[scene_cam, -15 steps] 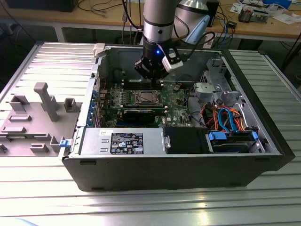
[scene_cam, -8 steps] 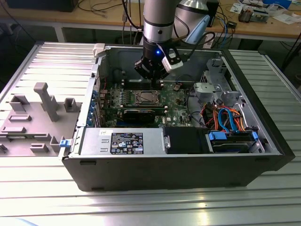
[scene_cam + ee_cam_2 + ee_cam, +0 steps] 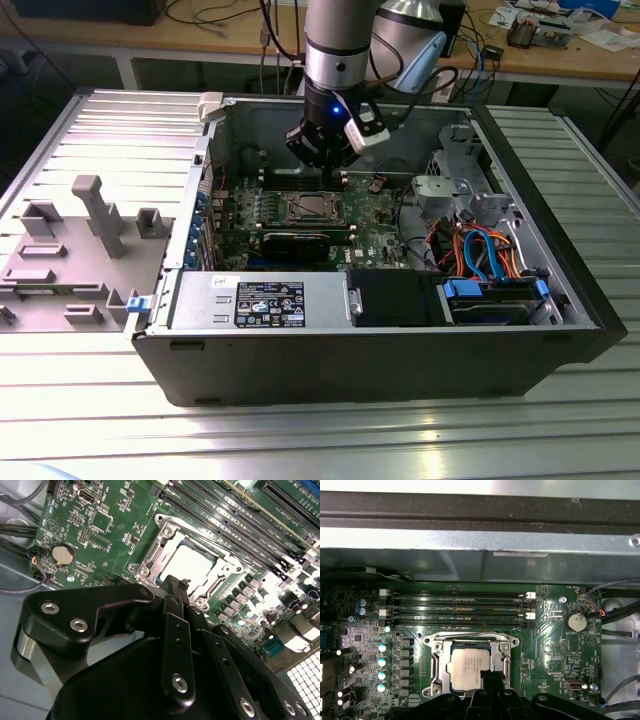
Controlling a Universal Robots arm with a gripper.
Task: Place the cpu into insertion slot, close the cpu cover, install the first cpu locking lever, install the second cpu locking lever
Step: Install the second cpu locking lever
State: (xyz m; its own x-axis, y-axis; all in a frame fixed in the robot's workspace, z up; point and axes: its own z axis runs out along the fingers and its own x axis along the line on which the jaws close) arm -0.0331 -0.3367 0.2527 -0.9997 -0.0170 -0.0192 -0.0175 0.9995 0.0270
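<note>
The cpu (image 3: 466,666) lies flat in the insertion slot (image 3: 436,666), its dull silver top showing through the cut-out of the cpu cover (image 3: 470,645), which lies down over it. In the second wrist view the cpu (image 3: 192,562) sits framed by the cpu cover (image 3: 159,542). My gripper (image 3: 175,584) hangs just above the socket's edge with its black fingers pressed together and nothing visibly between them. In the first wrist view the gripper (image 3: 492,676) overlaps the cpu's corner. In the exterior view the gripper (image 3: 328,168) hovers over the cpu (image 3: 308,208) inside the open computer case.
Long black memory slots (image 3: 460,611) run beside the socket, and a coin battery (image 3: 576,622) sits on the board. The case wall (image 3: 480,555) stands close behind. A power supply (image 3: 255,300), drive bay with orange and blue cables (image 3: 480,250), and a grey fixture (image 3: 80,245) lie around.
</note>
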